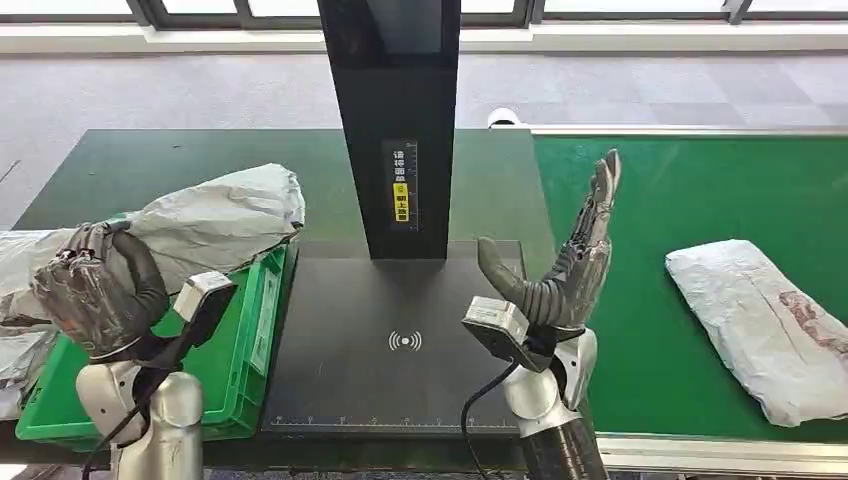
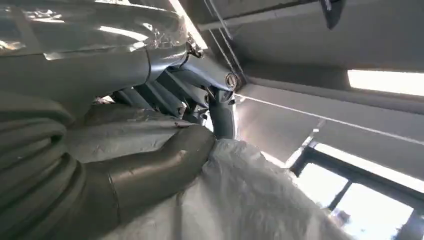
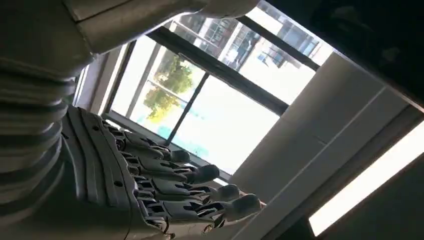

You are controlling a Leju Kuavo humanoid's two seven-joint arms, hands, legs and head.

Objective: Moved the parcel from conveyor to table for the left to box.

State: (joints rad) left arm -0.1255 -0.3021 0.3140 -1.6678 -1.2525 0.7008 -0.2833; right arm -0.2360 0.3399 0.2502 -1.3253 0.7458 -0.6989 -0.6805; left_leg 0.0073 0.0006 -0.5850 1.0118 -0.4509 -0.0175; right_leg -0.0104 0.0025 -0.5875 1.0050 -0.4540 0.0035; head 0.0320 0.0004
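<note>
Left hand (image 1: 95, 290) grips grey parcel (image 1: 215, 220) above green crate (image 1: 240, 350), left of black scanner column (image 1: 395, 120). Right hand (image 1: 570, 270) raised, fingers spread, holding nothing, right of column. Second grey parcel (image 1: 770, 320) lies on green conveyor belt (image 1: 680, 200), well right of column. Left wrist view: thumb (image 2: 165, 165) pressed into wrinkled plastic. Right wrist view: windows, ceiling light. Dark table (image 1: 130, 160); grey carpet.
</note>
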